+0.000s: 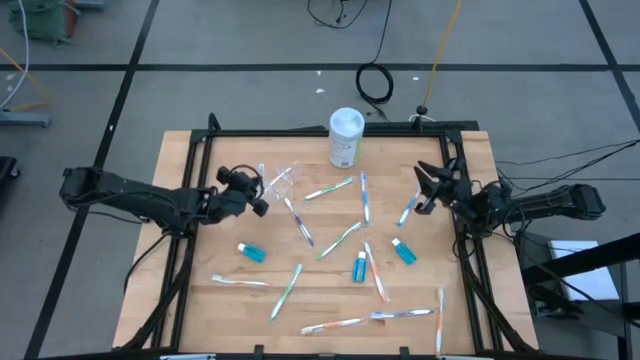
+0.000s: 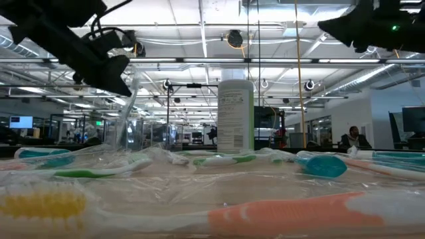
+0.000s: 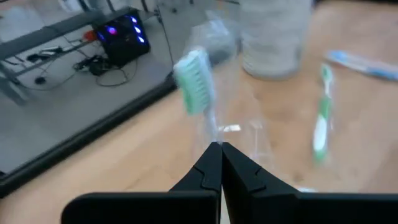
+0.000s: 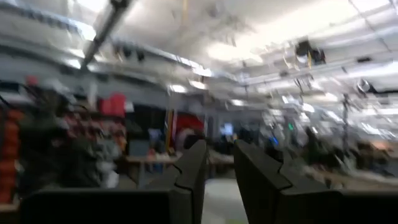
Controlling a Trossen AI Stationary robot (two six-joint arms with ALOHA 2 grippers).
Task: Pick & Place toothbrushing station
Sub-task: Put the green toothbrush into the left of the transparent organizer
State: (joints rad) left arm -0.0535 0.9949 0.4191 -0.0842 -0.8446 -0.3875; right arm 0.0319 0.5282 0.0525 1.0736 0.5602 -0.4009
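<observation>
Left tool: pinching wrapped green-bristled toothbrush.
Right tool: slightly spread, empty.

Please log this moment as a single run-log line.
left tool: shut on wrapped green-bristled toothbrush | right tool: raised, slightly open, empty | toothbrushes and tubes scattered

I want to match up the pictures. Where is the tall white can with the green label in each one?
High view: the white canister stands at the table's far edge, near the middle.
Low view: it stands upright in the middle, behind the toothbrushes.
Left wrist view: a blurry white shape, probably the canister, past the shut left gripper.
Right wrist view: not in it.
Shared landmark: the clear plastic wrapper beside the left gripper.
</observation>
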